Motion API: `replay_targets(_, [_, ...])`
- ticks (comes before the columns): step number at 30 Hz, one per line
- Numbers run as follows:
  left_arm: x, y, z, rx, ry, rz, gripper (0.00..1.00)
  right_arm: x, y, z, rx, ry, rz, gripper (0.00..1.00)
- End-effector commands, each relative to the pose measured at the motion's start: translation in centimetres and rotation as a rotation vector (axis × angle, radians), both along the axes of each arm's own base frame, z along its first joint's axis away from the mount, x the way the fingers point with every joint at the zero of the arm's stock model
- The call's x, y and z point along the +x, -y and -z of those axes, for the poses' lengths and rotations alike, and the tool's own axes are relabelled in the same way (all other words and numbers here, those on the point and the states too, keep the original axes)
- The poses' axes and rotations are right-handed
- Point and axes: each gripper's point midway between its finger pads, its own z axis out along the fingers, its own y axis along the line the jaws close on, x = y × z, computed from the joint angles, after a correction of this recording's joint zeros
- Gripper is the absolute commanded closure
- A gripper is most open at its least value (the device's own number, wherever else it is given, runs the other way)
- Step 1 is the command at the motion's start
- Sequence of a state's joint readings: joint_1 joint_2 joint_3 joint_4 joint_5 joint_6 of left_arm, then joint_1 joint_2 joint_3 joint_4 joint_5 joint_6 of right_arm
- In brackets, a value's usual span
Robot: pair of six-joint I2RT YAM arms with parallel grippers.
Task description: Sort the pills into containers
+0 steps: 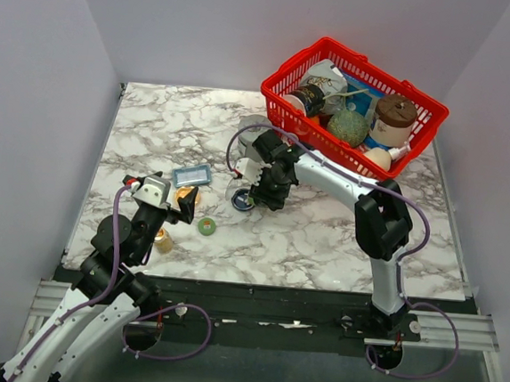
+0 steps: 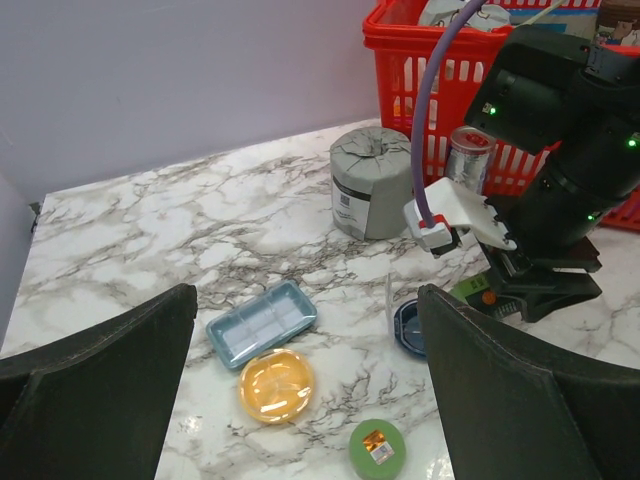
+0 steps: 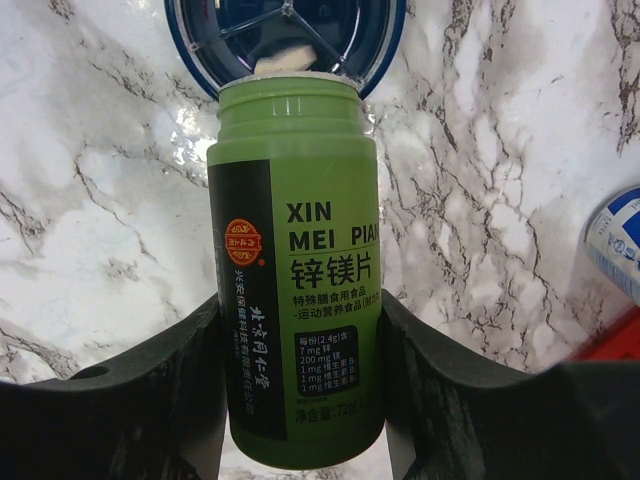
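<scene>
Dark blue dish (image 3: 340,25): it stands on the marble table (image 1: 340,243) near the centre, directly below the mouth of the green bottle (image 3: 295,270); the right wrist view cuts off its far side, and in the left wrist view a dark finger (image 2: 500,400) covers one edge. A pale piece (image 3: 283,60) shows at the bottle mouth over the dish; it cannot be determined whether it is a pill lying in the dish or lodged in the mouth. Orange dish (image 2: 277,385): it stands on the table to the left of the blue one, apart from it; in the top view the left gripper (image 2: 307,295) partly hides it.

Right gripper (image 3: 300,300): jaws partly closed and clamped on the lower body of the bottle. Left gripper: jaws spread wide, holding nothing, above the orange dish.

Surroundings:
- a pale blue rectangular tray (image 2: 262,322) just behind the orange dish;
- a green cap (image 2: 377,448) near its front, its sticker unreadable;
- a grey round block (image 2: 372,182) further back;
- a red plastic basket (image 1: 352,101) at the far right corner, its contents crowded and hard to separate;
- a small amber item (image 1: 163,239) beside the left arm, too small to identify;
- a blue-and-white object (image 3: 615,240) cut off at the frame edge.

Bottle label: "XIN MEI PIAN", "锌镁片" and a round orange emblem; the smaller print is not reliably legible.
</scene>
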State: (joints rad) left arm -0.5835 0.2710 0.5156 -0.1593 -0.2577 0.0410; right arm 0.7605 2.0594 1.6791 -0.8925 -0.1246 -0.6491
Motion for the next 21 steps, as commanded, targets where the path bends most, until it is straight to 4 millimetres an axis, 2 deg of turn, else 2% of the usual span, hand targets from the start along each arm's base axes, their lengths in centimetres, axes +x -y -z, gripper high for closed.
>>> replay_targets(1, [-0.2, 0.3, -1.1, -0.018, 0.027, 0.021, 0.01, 0.4, 0.0, -0.2, -0.04, 0.016, -0.013, 0.89])
replay_targets(21, [-0.1, 0.4, -1.0, -0.019, 0.024, 0.026, 0.01, -0.3, -1.2, -0.7, 0.064, 0.019, -0.003, 0.89])
